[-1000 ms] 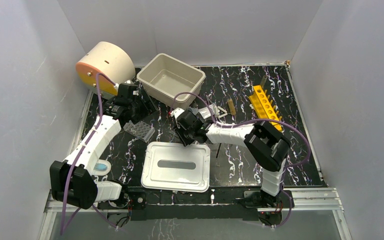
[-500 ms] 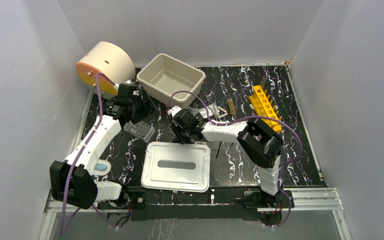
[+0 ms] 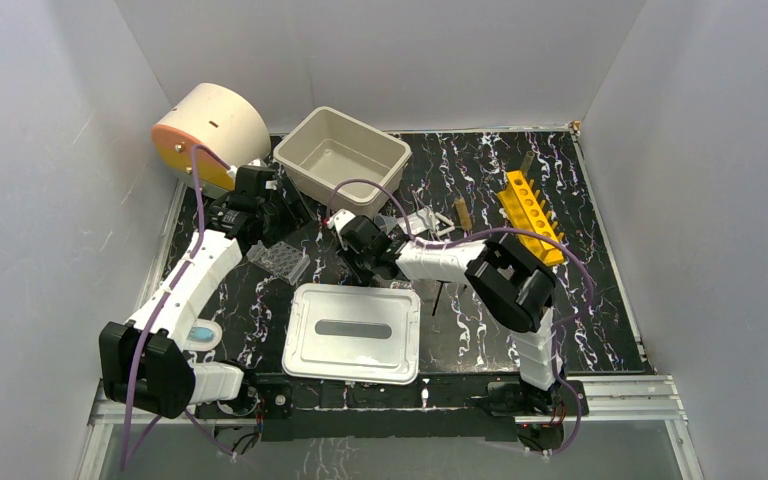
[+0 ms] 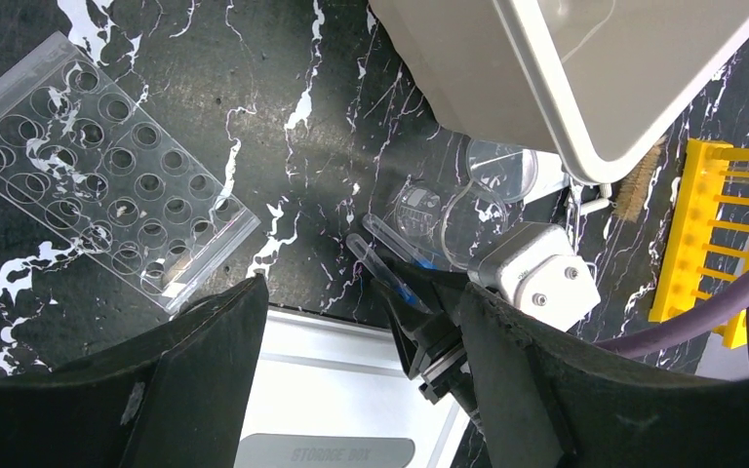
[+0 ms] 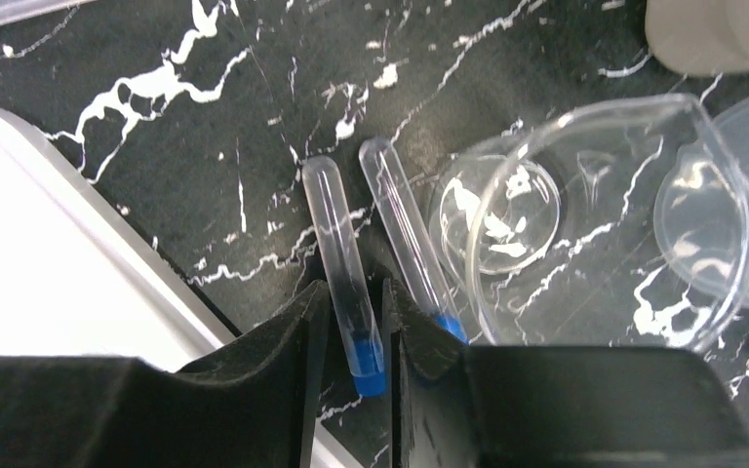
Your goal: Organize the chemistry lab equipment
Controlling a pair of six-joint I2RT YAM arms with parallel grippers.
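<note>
Two blue-capped vials lie on the black marbled table beside a clear beaker (image 5: 585,224) that stands upright. My right gripper (image 5: 356,287) is low over the table and straddles one vial (image 5: 343,263). Its jaws stand narrowly open, with a slim dark gap beside the tube. The other vial (image 5: 408,244) lies just outside the right finger. In the top view this gripper (image 3: 358,268) is at the far edge of the white lid (image 3: 352,333). My left gripper (image 4: 361,292) hangs higher, open and holding nothing. A tan-bristled brush (image 4: 634,190) lies by the bin.
A cream bin (image 3: 342,158) stands at the back, with the big cream cylinder (image 3: 210,130) to its left. A clear well plate (image 4: 98,175) lies under my left arm. A yellow tube rack (image 3: 530,213) is on the right. The lid fills the near centre.
My right gripper has shifted left along the lid's far edge, and its jaws have drawn in around one vial. The left arm has stayed put.
</note>
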